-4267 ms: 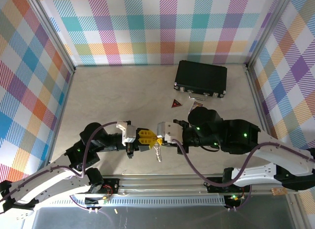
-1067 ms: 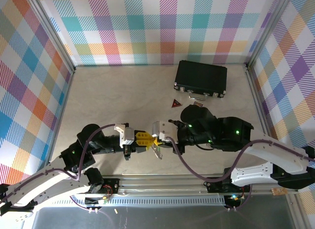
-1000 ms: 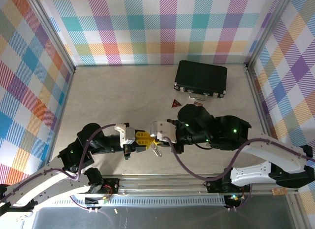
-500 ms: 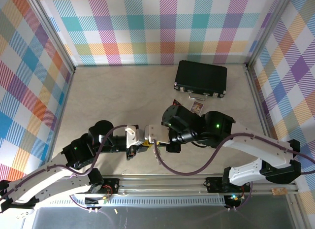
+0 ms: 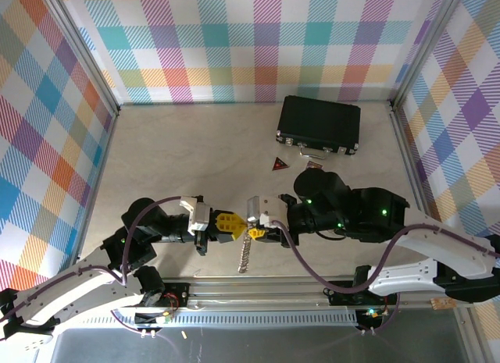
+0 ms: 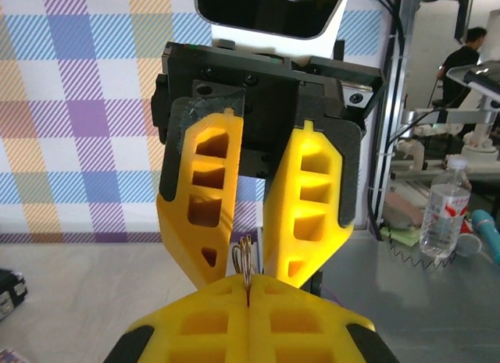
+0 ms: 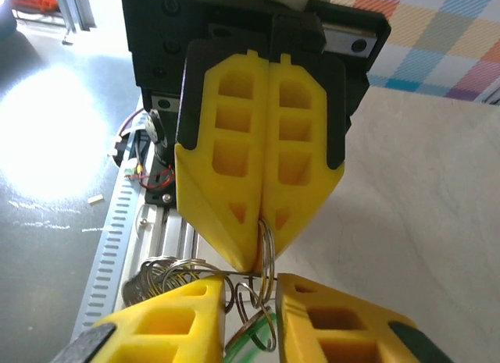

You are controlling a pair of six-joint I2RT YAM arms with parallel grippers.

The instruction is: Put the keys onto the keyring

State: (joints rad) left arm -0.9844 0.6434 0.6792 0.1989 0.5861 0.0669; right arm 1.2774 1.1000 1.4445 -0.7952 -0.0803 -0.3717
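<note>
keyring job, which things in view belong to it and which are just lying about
Job:
keyring chain, pinched in the left gripper
green key head, just peeking
right gripper, jaws apart

Lying about:
black case
red triangle
small card

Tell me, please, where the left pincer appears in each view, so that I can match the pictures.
Top external: the left pincer is low centre, pointing right, tip to tip with the right pincer.
Left wrist: left pincer at bottom centre, shut.
Right wrist: left pincer at upper centre, pointing down.
Shared landmark: the wire ring pinched at its tips.
</note>
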